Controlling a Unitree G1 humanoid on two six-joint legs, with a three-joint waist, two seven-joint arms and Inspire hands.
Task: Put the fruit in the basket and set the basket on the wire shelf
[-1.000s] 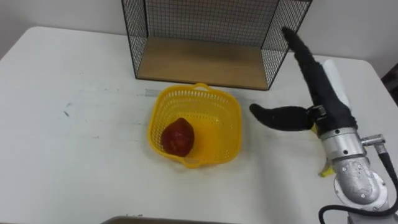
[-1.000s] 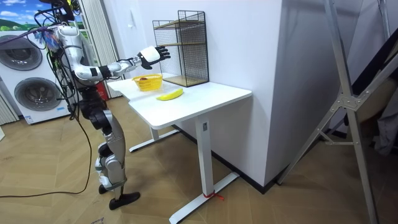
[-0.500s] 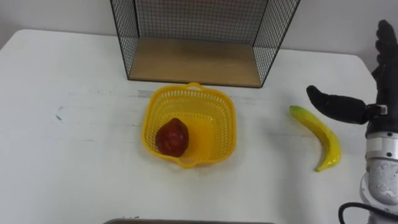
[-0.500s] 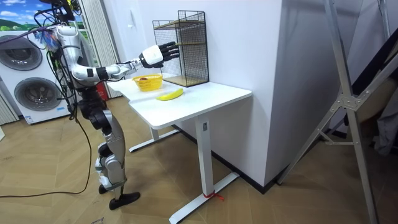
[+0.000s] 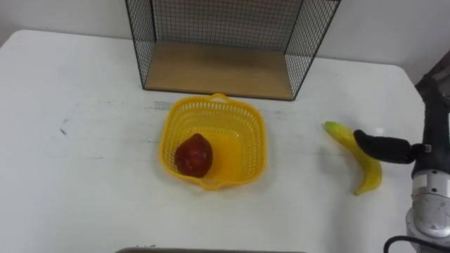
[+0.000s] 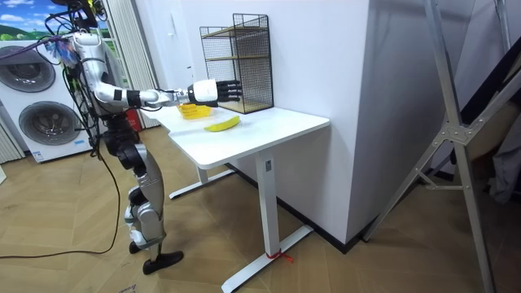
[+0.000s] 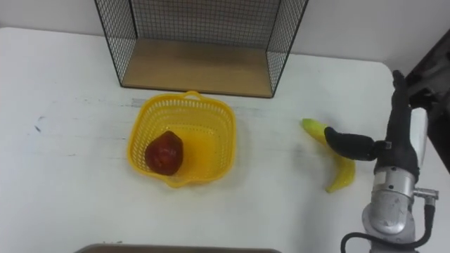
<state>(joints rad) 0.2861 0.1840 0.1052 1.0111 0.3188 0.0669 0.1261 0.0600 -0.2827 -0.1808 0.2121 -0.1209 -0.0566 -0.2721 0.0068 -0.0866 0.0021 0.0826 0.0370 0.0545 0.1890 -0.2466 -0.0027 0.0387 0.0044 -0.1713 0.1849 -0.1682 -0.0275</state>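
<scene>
A yellow plastic basket (image 5: 246, 123) stands on the white table (image 5: 84, 176) in front of the wire shelf (image 5: 218, 35). A red fruit (image 5: 194, 156) lies in its left half. To the right of the basket a yellow banana (image 5: 370, 178) lies on the table. My right hand (image 5: 385, 148) hovers open well above the banana, thumb stretched left across it and fingers straight. In the room view I stand at the table's long front side with the right arm held level, the right hand (image 6: 216, 90) above the banana (image 6: 221, 124).
The wire shelf has a wooden bottom board (image 5: 218, 70) open toward the basket and mesh walls on both sides. The table's right edge (image 5: 415, 77) runs close behind the banana. Washing machines (image 6: 41, 122) stand behind me.
My right hand has swung from raised near the shelf's right wall down and right, now level over the banana. The eye view has shifted a little.
</scene>
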